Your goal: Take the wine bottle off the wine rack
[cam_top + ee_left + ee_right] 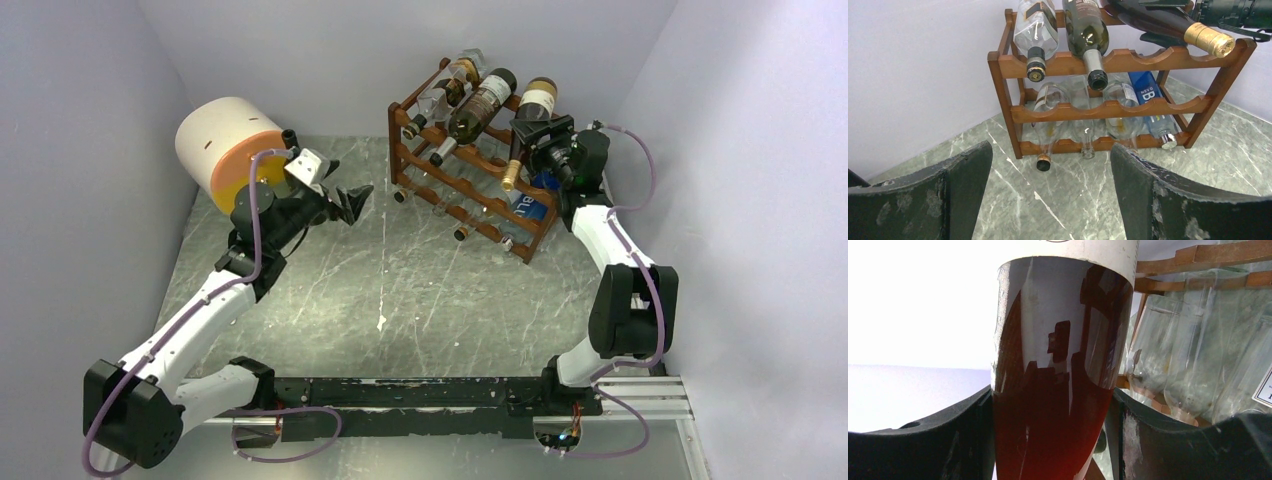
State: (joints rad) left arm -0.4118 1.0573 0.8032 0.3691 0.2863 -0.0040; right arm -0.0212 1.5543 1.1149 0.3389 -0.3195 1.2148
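The right gripper (537,135) holds the dark, gold-capped glass wine bottle (537,100) tight — its neck points toward the bottom of the top view, out of the reddish-brown wooden wine rack (1058,64).

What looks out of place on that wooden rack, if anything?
The gold-capped bottle at the top right of the rack lies slanted, neck toward the corner post, unlike its neighbours. The right gripper is clamped on it.

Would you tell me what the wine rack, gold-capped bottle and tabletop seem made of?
The wine rack looks like varnished reddish-brown wood, with a soft sheen. The gold-capped bottle seems dark glossy glass, judging by reflections, with gold foil on its neck. The tabletop has a grey-green marble look with white veins, possibly laminate.
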